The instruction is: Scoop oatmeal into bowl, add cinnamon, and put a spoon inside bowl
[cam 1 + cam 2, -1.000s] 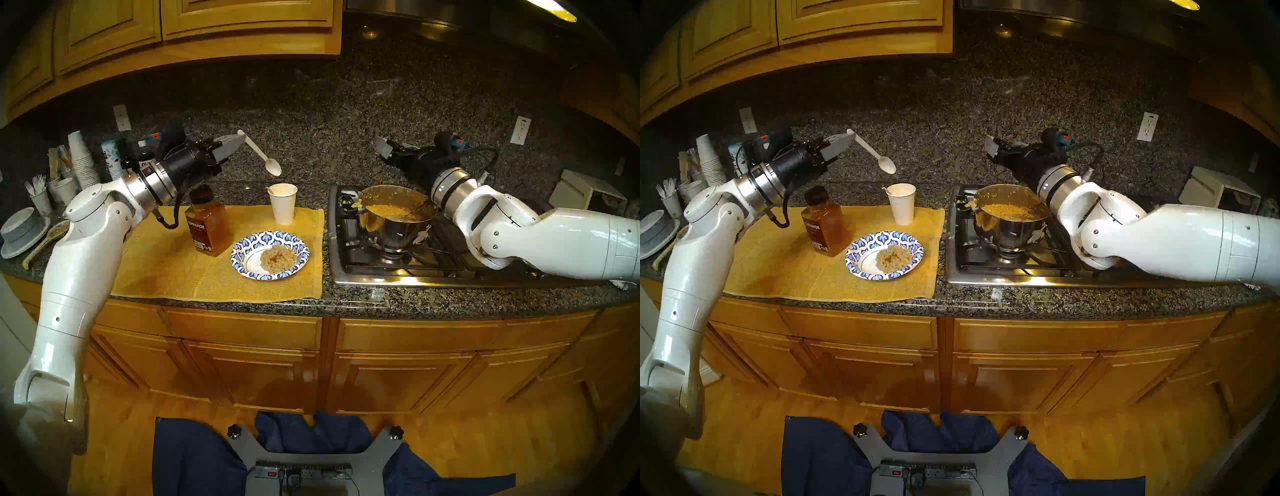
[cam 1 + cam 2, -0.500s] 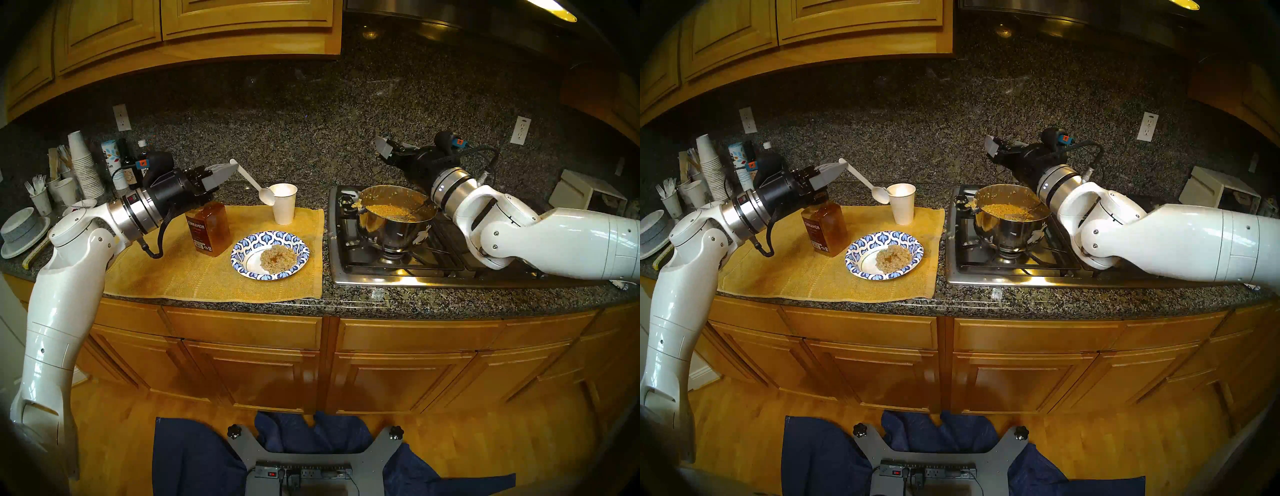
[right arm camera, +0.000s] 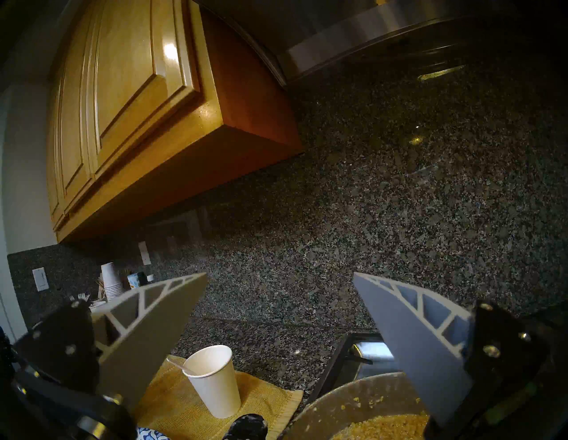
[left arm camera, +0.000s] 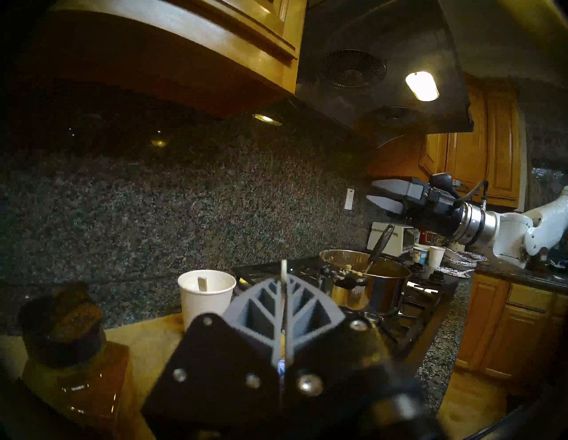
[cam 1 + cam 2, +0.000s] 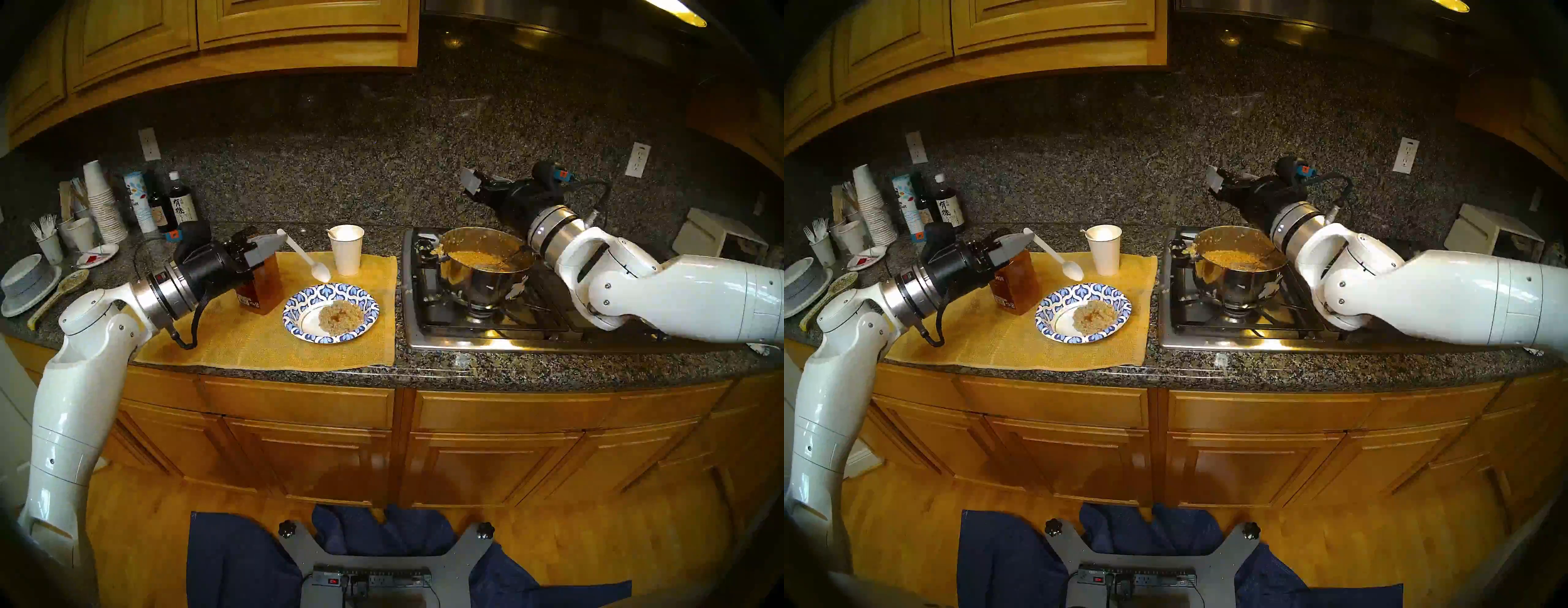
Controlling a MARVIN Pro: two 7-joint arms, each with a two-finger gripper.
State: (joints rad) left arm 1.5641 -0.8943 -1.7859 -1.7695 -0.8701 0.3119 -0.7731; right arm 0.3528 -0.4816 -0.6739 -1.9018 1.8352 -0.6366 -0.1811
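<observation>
From the head view, the bowl [image 5: 331, 313] sits on the table's yellow mat, oatmeal [image 5: 341, 317] heaped inside. My left end effector [image 5: 271, 243], clamped on the spoon [image 5: 303, 255], has the bowl at four o'clock; the handle slants that way, tip just short of the rim. My right end effector [image 3: 279, 335] gapes empty, farther off.

glossy steel pot [image 5: 483, 276], woven yellow cloth mat [image 5: 254, 339], speckled polished granite counter [image 5: 551, 365]

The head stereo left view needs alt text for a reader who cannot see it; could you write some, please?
The left gripper holds a white plastic spoon above a patterned paper bowl of oatmeal on a yellow mat. At right, the open right gripper hangs over a pot on the stove.
</observation>
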